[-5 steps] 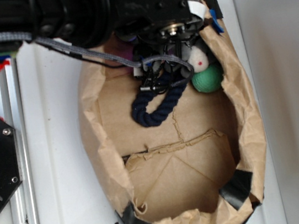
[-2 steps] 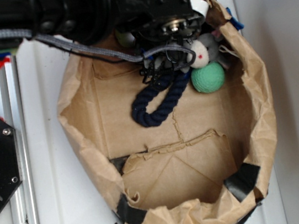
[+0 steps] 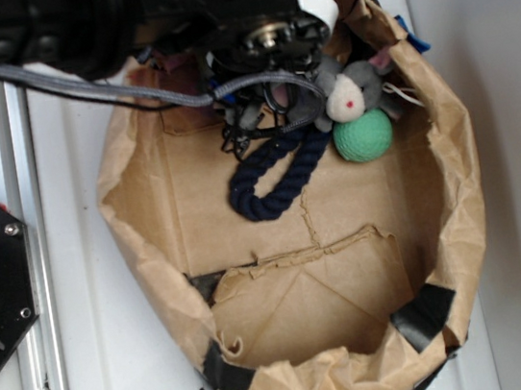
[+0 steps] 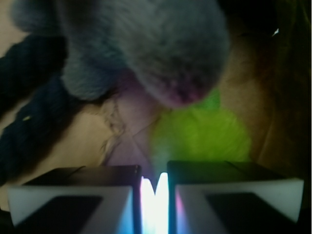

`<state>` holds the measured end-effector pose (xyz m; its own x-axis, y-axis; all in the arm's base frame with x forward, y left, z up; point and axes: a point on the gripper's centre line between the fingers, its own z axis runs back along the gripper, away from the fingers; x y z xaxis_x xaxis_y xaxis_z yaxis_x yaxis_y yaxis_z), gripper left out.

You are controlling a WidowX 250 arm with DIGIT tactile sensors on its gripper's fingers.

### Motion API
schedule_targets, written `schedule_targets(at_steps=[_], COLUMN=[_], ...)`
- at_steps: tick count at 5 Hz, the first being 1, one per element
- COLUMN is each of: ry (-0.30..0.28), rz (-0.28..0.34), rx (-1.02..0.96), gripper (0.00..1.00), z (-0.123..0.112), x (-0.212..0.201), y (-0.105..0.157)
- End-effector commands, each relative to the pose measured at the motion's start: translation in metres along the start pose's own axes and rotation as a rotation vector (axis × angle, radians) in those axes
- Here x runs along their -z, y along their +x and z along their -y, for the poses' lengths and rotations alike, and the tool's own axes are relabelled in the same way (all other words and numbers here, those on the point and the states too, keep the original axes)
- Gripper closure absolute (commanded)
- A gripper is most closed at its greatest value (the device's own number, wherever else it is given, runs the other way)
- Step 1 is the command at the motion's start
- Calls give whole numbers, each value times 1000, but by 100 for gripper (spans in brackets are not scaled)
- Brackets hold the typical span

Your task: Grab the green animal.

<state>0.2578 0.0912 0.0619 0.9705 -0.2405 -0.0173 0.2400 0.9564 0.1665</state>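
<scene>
In the wrist view the green animal (image 4: 200, 136), a lime fuzzy plush, lies right against the tips of my gripper (image 4: 154, 178). The jaws stand almost together, and a pale, glaring strip of light fills the narrow gap between them. Just beyond it, blurred and large, lies the grey plush mouse (image 4: 146, 48). In the exterior view the arm covers the gripper and the green animal at the back of the paper bag (image 3: 139, 231). There the mouse (image 3: 355, 94) lies to the right of the arm.
A navy rope loop (image 3: 273, 179) lies in the bag in front of the gripper, and the same rope (image 4: 29, 112) shows at the left of the wrist view. A teal knitted ball (image 3: 363, 136) sits below the mouse. The crumpled bag walls stand close all round.
The arm has risen a little. The bag's walls have spread wider, and the grey mouse has come into full view.
</scene>
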Motion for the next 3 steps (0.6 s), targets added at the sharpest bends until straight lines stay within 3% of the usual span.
schedule_targets(at_steps=[1, 3], ry=[34, 72], rz=[36, -17], rx=[-29, -63], gripper=[0, 0], z=[-18, -30], x=[-20, -5], y=[-5, -3])
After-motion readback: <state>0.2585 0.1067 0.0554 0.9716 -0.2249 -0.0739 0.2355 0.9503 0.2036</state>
